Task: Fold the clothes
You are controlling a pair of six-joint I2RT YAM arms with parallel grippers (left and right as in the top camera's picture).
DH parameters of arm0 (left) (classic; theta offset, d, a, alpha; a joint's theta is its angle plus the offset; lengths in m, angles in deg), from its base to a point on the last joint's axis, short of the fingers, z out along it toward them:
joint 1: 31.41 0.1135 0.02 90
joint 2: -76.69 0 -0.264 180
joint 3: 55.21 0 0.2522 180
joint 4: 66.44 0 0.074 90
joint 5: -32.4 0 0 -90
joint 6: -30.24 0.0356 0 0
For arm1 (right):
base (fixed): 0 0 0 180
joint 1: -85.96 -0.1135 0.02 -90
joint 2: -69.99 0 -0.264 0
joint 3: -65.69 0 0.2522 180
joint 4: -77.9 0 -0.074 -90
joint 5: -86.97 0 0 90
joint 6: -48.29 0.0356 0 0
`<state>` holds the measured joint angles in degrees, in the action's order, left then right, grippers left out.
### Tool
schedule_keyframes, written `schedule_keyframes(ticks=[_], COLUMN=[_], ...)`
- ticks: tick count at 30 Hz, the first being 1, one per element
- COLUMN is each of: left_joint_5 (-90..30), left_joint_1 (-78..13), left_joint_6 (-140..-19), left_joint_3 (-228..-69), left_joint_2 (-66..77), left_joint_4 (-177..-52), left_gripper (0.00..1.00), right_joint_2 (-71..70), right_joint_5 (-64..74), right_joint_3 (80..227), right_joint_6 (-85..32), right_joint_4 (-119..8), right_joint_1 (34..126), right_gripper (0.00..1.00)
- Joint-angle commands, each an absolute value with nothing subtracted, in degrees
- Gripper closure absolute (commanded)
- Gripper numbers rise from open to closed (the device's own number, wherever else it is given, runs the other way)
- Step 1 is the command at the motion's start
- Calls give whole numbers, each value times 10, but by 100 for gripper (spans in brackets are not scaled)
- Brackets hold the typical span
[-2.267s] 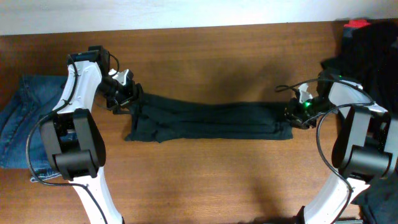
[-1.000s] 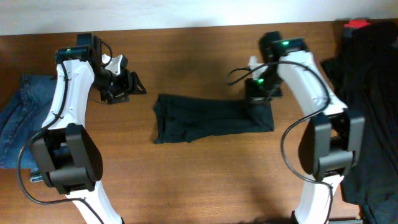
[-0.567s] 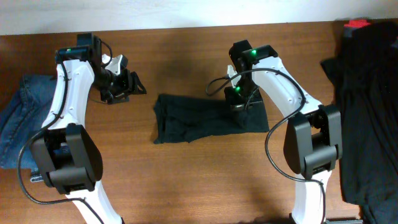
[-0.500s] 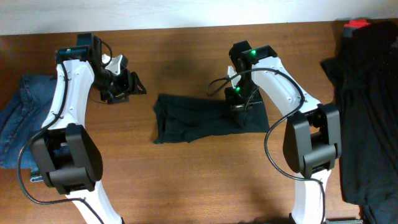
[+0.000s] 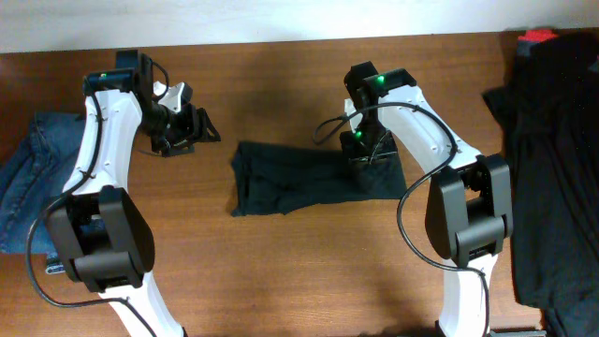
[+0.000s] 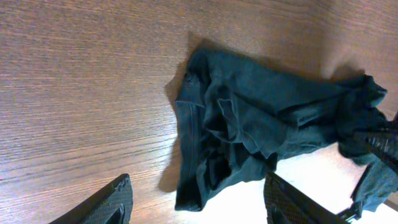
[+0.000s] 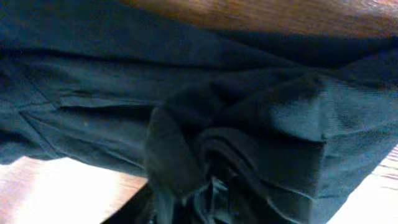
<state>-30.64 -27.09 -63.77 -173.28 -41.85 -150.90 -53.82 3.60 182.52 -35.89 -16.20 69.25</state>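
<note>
Two sets: left jaws wide, empty; right jaws on T-shirt (image 5: 299,178), opening unclear.

Your overhead view is evenly lit and sharp, with only soft shadows on the table (image 5: 281,271). In your left wrist view, glare bleaches the wood below the T-shirt (image 6: 249,118). Your right wrist view is dim and soft, pressed close to dark fabric, its lower corners blown out.
</note>
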Motion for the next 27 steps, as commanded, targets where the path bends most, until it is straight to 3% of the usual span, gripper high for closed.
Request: schedule_keyframes(ticks=[1,4,7,15,22,27], left_joint_5=[-307,-307,-307,-307,-307,-307], left_joint_1=[-267,-267,-267,-267,-267,-267], left_joint_6=[-627,-627,-627,-627,-627,-627], left_joint_3=[-1739,-1739,-1739,-1739,-1739,-1739], left_joint_2=[-409,-409,-409,-409,-409,-409], left_joint_4=[-1510,-1511,-1515,-1517,-1514,-1514], left_gripper=[33,33,33,33,33,33], right_joint_2=[-541,-541,-541,-535,-532,-531], right_joint_5=[123,252,255,130,109,55], right_joint_3=[1826,1826,1827,1828,1840,1840], right_joint_6=[-433,-551,-554,-517,-552,-513], right_joint_4=[-175,-169,-169,-144,-82,-84], right_joint_1=[690,691,695,729,747,759], right_gripper=[61,59,57,57,58,59])
